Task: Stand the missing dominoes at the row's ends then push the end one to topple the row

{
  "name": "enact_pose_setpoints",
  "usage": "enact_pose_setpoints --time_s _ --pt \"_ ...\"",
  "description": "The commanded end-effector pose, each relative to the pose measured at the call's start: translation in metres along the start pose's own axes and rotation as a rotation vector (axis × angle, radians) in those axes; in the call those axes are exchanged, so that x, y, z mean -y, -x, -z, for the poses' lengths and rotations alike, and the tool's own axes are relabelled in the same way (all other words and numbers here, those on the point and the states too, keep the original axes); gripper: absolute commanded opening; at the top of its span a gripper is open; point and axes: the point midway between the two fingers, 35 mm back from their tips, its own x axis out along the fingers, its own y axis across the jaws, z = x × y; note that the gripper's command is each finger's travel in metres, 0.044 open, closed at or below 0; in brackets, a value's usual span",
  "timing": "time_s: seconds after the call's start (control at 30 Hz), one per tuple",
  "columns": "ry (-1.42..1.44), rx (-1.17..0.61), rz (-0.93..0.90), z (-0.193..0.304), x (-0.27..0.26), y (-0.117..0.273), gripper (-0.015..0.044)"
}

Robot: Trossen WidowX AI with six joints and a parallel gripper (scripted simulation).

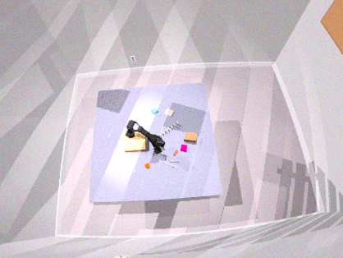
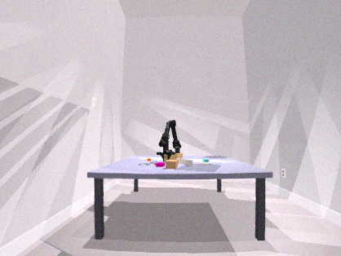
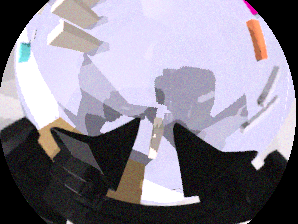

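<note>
The end effector (image 1: pixel 157 150) (image 2: pixel 165 155) (image 3: pixel 157 123) stands half open, nothing gripped; off-centre closing may topple the domino (image 3: pixel 156 137) between its fingers.

matte black jointed arm (image 1: pixel 147 135) (image 2: pixel 173 123), slim links, black gripper (image 1: pixel 157 150) (image 2: pixel 164 158) (image 3: pixel 157 123), dark tapering pointed fingers

One cyan block (image 1: pixel 154 111) (image 2: pixel 205 161) (image 3: pixel 24 52), one magenta block (image 1: pixel 184 148) (image 2: pixel 160 164) (image 3: pixel 251 6), one slim orange-red bar (image 1: pixel 176 152) (image 3: pixel 257 40) and two thin grey rods (image 1: pixel 174 161) (image 3: pixel 270 86). Perhaps six beige, slab-shaped dominoes (image 1: pixel 166 132) (image 2: pixel 188 162) (image 3: pixel 75 39) stand in the row, too blurred to be sure.
</note>
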Motion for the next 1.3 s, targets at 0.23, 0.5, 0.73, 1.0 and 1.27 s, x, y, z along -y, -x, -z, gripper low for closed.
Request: enact_pose_setpoints --time_s 0.23,0.5,0.73,1.0,1.27 --pt "0.001 -0.002 0.001 0.0 0.0 0.0 0.0028" --pt "0.001 -0.001 0.001 0.001 -0.002 0.031 0.0028" --pt "0.001 -0.001 0.0 0.003 -0.007 0.123 0.0028" --pt "0.001 -0.001 0.0 0.003 -0.008 0.155 0.0028" --pt "0.194 0.003 0.002 -0.051 0.02 0.156 0.0028"
